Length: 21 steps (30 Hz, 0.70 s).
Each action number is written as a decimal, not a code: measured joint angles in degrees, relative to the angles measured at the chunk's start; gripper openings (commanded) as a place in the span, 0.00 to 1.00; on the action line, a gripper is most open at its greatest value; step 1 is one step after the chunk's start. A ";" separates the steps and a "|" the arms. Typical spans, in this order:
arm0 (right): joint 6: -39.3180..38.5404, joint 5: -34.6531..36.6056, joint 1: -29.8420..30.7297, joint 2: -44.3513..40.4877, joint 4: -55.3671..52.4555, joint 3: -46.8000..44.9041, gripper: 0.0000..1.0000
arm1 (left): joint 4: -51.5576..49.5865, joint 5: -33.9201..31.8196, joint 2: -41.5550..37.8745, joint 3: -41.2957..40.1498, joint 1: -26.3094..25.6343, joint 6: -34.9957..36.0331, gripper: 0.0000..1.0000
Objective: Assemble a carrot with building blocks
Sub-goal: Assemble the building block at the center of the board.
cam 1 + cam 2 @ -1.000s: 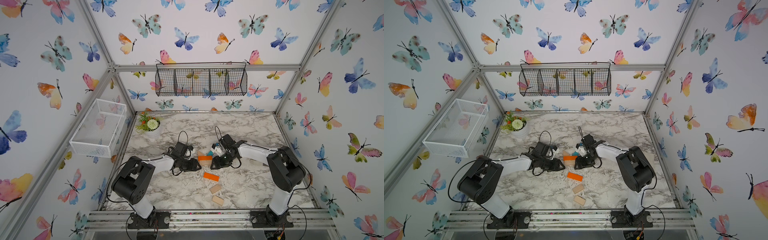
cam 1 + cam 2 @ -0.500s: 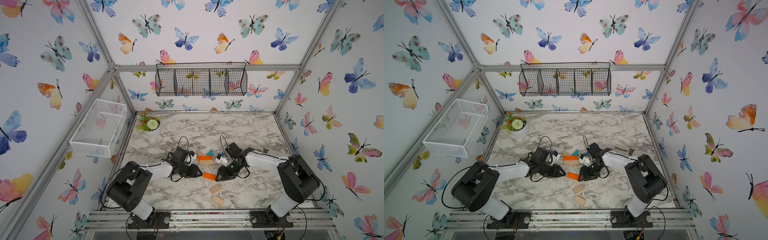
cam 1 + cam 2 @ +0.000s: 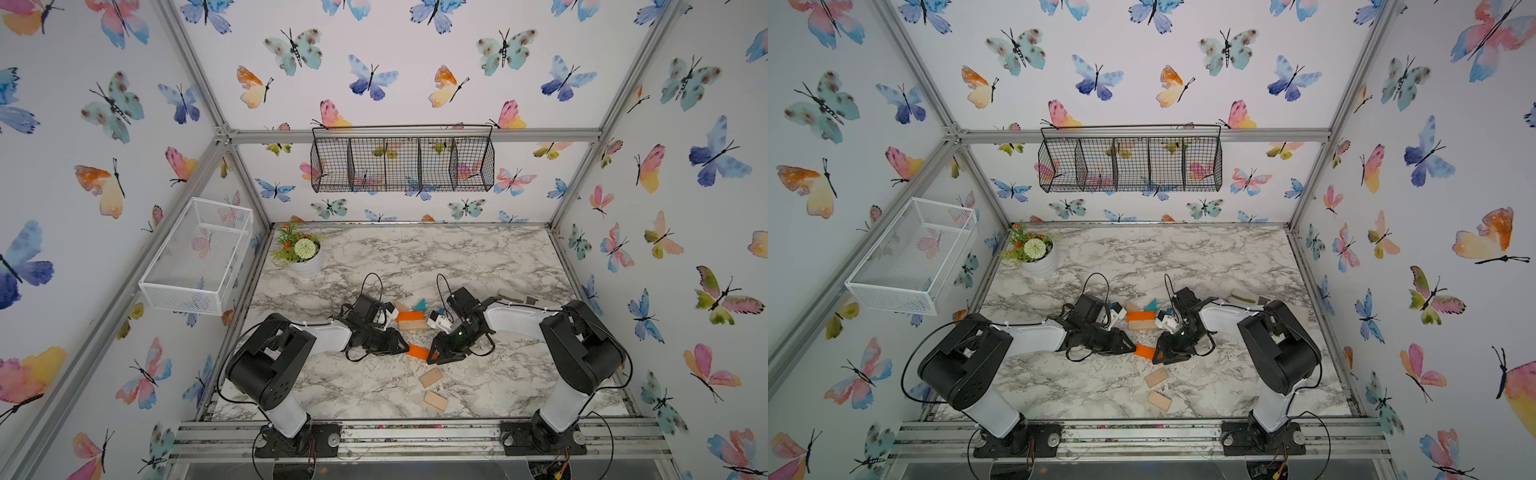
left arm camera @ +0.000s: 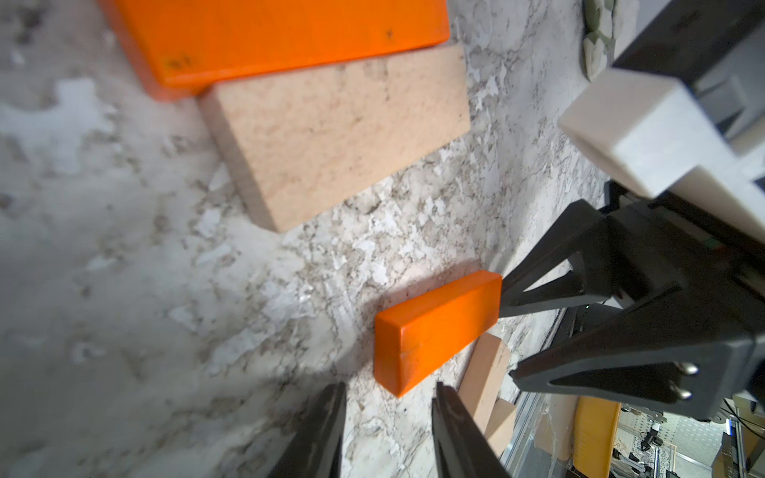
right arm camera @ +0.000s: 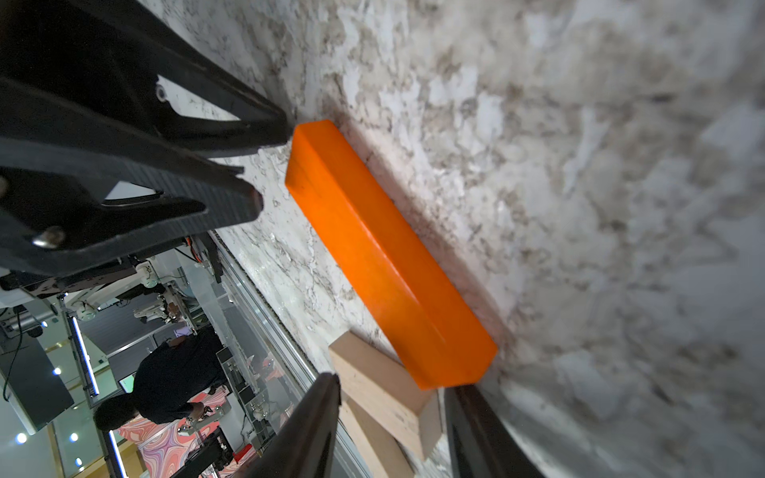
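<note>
Two grippers and one small orange wooden bar (image 3: 417,352) between them, that's my rig right now. The bar lies flat on the marble-pattern tabletop (image 3: 415,257), with my left gripper (image 3: 404,347) at one short end and my right gripper (image 3: 433,354) at the other, tips facing each other across it. From the left wrist, the left gripper (image 4: 387,414) has its jaws partway apart with nothing in them, and the bar's end sits just ahead of the gap. The right gripper (image 5: 393,397) is much the same: a medium gap, not clamping anything, one finger right at the bar's corner. I honestly can't tell whether it's touching.

The carrot is only partly built and sits just past the small bar, toward the back wall. It's a bigger orange wooden bar (image 3: 411,316) with a pale natural-wood bar (image 3: 413,325) flush against its near long side. A teal wooden triangle (image 3: 419,305) and a natural-wood triangle (image 3: 401,306) sit on its far side.

Two loose pale wooden blocks (image 3: 430,377) (image 3: 435,401) lie nearer the front rail, close together but not touching. A white pot of orange-and-green flowers (image 3: 300,251) stands in the back left corner, and a grey-and-cream glove (image 3: 511,296) lies behind my right arm.
</note>
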 measured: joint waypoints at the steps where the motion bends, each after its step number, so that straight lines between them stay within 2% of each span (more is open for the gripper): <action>1: -0.09 -0.04 0.00 0.31 0.00 0.35 0.46 | 0.13 0.17 0.09 0.02 0.00 0.00 0.36; 5: -0.72 0.04 0.00 1.55 -0.13 2.75 0.45 | 0.52 0.48 0.74 -0.02 -0.07 -0.22 0.28; 21: -3.21 3.98 -0.28 6.38 -6.43 10.73 0.43 | -1.36 -1.90 2.80 3.52 0.26 -0.15 0.26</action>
